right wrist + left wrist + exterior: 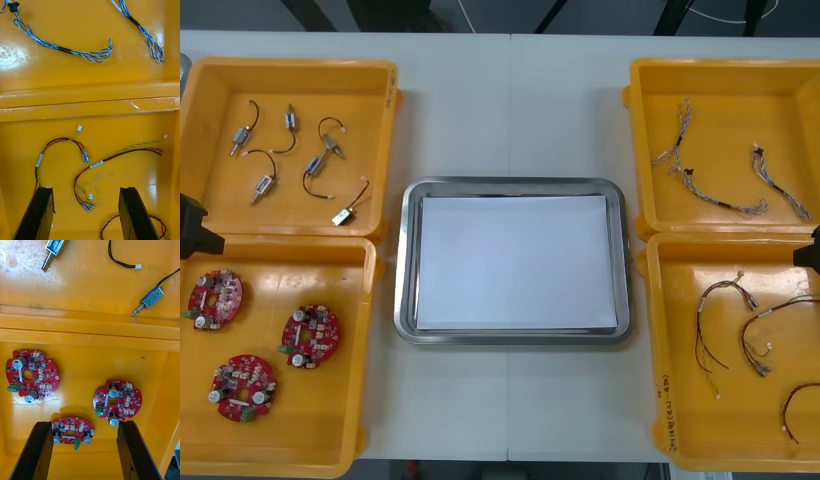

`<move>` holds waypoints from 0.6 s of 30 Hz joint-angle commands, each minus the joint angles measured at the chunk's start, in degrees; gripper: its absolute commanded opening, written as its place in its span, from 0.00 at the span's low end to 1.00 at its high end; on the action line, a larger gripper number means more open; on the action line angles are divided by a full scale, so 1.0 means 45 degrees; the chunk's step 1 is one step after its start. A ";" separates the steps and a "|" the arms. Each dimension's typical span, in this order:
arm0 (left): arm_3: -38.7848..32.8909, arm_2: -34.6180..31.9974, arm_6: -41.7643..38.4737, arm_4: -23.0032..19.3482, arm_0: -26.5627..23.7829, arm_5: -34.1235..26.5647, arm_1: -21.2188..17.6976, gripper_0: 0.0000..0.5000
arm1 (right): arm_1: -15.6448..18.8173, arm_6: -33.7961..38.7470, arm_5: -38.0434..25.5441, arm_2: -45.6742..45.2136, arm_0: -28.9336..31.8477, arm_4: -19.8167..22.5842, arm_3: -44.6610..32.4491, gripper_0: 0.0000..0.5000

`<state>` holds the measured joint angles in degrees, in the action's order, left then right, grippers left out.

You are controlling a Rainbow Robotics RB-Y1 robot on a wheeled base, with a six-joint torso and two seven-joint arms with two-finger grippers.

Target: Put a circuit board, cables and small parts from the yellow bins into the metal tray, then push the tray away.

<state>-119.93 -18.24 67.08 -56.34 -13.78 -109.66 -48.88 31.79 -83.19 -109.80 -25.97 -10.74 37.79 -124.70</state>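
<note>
My left gripper (84, 423) stands open above the near left yellow bin (340, 440). Three round red circuit boards lie in that bin; one circuit board (72, 430) sits between the fingertips and the other two (32, 375) (117, 401) lie farther off. My right gripper (86, 189) hangs open over the near right yellow bin (670, 420), above red and yellow cables (116, 155). The metal tray (408, 260), white inside, lies between the bins with nothing in it.
The far left bin (380, 90) holds several small metal parts (260, 185) with black cables. The far right bin (645, 100) holds twisted blue and white cables (700, 180). Bare table lies beyond the tray and in front of it.
</note>
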 commanded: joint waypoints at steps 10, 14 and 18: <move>-0.0322 -0.0185 0.1050 0.0099 0.0132 -0.0076 0.0120 1.00 | -0.0092 0.0557 -0.0044 0.0145 0.0179 -0.0097 -0.0395 1.00; -0.0322 -0.0185 0.1050 0.0099 0.0132 -0.0076 0.0120 1.00 | -0.0092 0.0557 -0.0044 0.0145 0.0179 -0.0097 -0.0395 1.00; -0.0322 -0.0185 0.1050 0.0099 0.0132 -0.0076 0.0120 1.00 | -0.0092 0.0557 -0.0044 0.0145 0.0179 -0.0097 -0.0395 1.00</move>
<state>-119.93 -18.24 67.08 -56.34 -13.78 -109.66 -48.88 31.79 -83.19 -109.80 -25.97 -10.74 37.79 -124.70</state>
